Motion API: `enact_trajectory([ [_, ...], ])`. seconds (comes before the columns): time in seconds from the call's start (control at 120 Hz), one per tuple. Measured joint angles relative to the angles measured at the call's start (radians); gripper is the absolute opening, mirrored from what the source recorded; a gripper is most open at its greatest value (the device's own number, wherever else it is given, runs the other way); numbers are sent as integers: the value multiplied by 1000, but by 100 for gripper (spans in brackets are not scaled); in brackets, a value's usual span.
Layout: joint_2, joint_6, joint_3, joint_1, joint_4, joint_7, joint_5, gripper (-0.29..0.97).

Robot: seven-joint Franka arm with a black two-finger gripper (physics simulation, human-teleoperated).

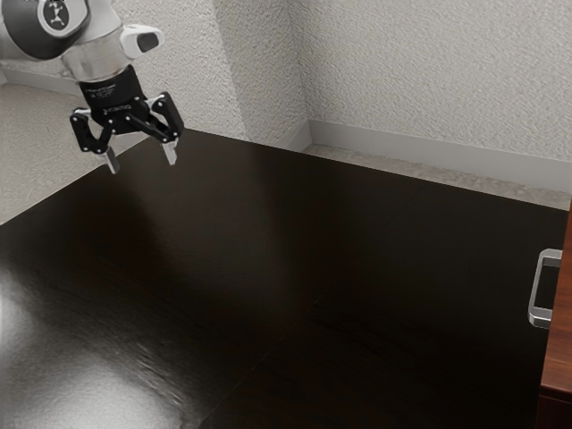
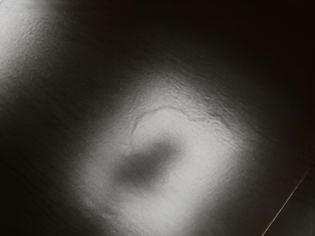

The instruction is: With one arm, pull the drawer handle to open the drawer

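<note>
The black two-finger gripper (image 1: 139, 157) is wide open and holds nothing. The silver loop-shaped metal handle (image 1: 542, 289) sits far off, at the exterior view's right edge. A crooked reach could miss it

The table (image 1: 268, 268) has a very dark, glossy top that throws back pale glare, with a fine rippled grain in its sheen. The drawer handle (image 1: 542, 288) looks like smooth silvery metal, set on a drawer front (image 1: 559, 357) of reddish-brown wood. The gripper (image 1: 140, 161) is matt black with pale metallic fingertips (image 1: 169, 155), and the wall (image 1: 429, 63) is rough white plaster.
</note>
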Motion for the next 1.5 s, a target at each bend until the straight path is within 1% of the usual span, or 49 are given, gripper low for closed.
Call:
enact_trajectory([
  [0.217,12,56,1,2,8,63,-46,68],
  [0.317,25,52,2,7,59,81,-59,68],
  [0.383,46,35,4,6,121,91,-62,68],
  [0.417,47,27,5,5,136,94,-63,68],
  [0.467,19,17,0,-4,187,99,-53,68],
  [0.525,-8,1,-7,-9,208,104,-46,68],
  [0.642,-22,-21,-9,-19,217,112,-37,68],
  [0.75,-16,-30,-5,-10,217,118,-33,68],
  [0.842,-13,-35,3,-20,218,123,-31,68],
  [0.867,-11,-35,24,-41,218,124,-30,68],
  [0.875,-11,-36,46,-59,218,125,-30,68],
  [0.933,-9,-38,297,-282,216,128,-32,68],
  [0.958,-9,-39,369,-349,211,129,-32,68],
  [0.983,-9,-39,414,-392,207,131,-33,68],
  [1.017,-8,-40,450,-425,203,132,-34,68],
  [1.05,-8,-40,469,-442,200,134,-38,68],
  [1.15,7,-35,477,-456,183,137,-76,68],
  [1.292,21,-10,485,-455,72,141,-148,68],
  [1.317,11,8,480,-459,24,142,-155,68],
  [1.35,-37,50,459,-468,-92,142,-163,68],
  [1.392,-133,112,440,-481,-246,141,-171,68],
  [1.425,-195,151,413,-458,-348,140,-175,68],
  [1.467,-235,176,385,-413,-415,140,-179,68],
  [1.5,-250,192,344,-376,-429,140,-176,68],
])
